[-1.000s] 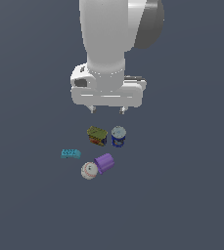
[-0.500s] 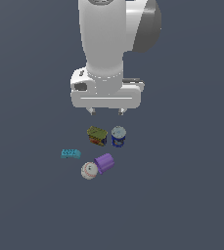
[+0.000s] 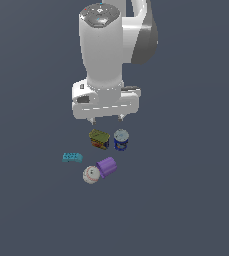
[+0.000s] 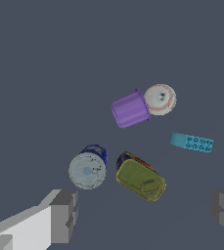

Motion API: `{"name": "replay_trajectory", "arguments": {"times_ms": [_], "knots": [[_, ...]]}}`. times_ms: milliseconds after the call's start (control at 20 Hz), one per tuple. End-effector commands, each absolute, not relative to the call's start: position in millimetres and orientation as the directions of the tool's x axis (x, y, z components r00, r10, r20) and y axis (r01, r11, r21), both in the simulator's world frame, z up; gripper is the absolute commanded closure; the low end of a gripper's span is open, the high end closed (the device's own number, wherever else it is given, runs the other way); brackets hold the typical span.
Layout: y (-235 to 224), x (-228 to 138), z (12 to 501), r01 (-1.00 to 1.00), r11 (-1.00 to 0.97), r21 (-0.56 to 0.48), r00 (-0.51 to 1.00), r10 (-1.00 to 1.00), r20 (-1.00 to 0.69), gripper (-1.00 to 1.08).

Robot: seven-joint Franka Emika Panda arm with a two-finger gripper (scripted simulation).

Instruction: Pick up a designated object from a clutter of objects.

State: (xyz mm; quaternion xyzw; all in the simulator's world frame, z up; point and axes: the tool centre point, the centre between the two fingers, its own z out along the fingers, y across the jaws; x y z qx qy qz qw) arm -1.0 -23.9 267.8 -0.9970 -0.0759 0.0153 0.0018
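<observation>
The designated object, a small rectangular tin (image 3: 99,139) with an olive-yellow top (image 4: 140,179), lies in the clutter of objects on the dark floor. Beside it, on the exterior view's right, stands a round blue can (image 3: 121,140) with a pale lid (image 4: 87,171). A purple cup (image 3: 107,167) lies on its side against a white baseball (image 3: 90,175); both also show in the wrist view, the cup (image 4: 129,109) next to the ball (image 4: 160,99). My gripper (image 3: 106,119) hovers open above the tin and can, its fingers (image 4: 64,215) spread wide and empty.
A cyan toy brick (image 3: 72,158) lies apart from the rest, toward the exterior view's left, and shows in the wrist view as well (image 4: 192,142). The arm's white body (image 3: 102,55) rises above the scene.
The arm has come down a little toward the tin and can. The objects have not moved.
</observation>
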Motion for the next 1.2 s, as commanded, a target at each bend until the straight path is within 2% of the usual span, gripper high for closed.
{"name": "replay_trajectory", "arguments": {"times_ms": [0, 550, 1150], "knots": [[-27, -3, 258, 0.205, -0.979, -0.007, 0.978, 0.205, -0.028, -0.92], [-41, -13, 215, 0.444, -0.896, -0.011, 0.896, 0.444, -0.019, -0.92], [-54, -29, 171, 0.671, -0.741, -0.01, 0.741, 0.671, -0.009, -0.92]]}}
